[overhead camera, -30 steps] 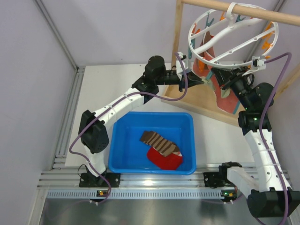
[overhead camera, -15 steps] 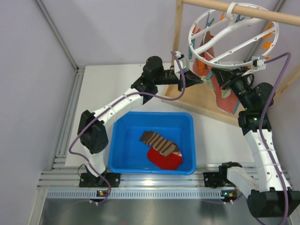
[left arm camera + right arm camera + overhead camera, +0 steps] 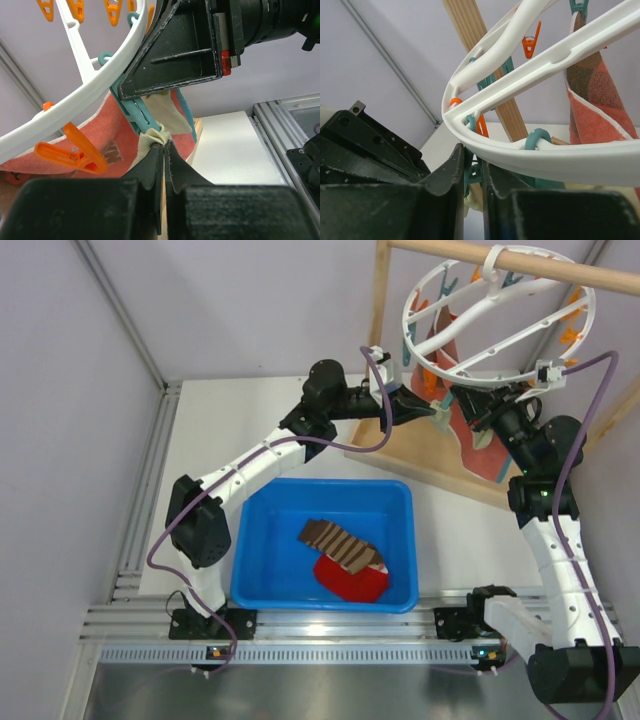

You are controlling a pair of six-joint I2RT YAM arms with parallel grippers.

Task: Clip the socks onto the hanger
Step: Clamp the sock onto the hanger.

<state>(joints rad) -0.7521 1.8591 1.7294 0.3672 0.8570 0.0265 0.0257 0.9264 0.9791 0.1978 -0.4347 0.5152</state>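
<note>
Shifting slightly at 1 o'clock, left pincer (image 3: 164, 150) is pressing clamped cream fabric sock (image 3: 161, 136) into teal plastic peg (image 3: 136, 111); right pincer (image 3: 472, 156) is squeezing that peg; clipping seems near.

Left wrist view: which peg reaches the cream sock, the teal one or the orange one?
The teal peg, just above the left claw: its lower end meets the bunched cream sock. The orange peg hangs further left, clear of it.

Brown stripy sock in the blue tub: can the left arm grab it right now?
Probably not yet. The left gripper is up at the hanger, shut on a cream sock. Nothing covers the brown sock in the blue tub, so after letting go it likely could.
</note>
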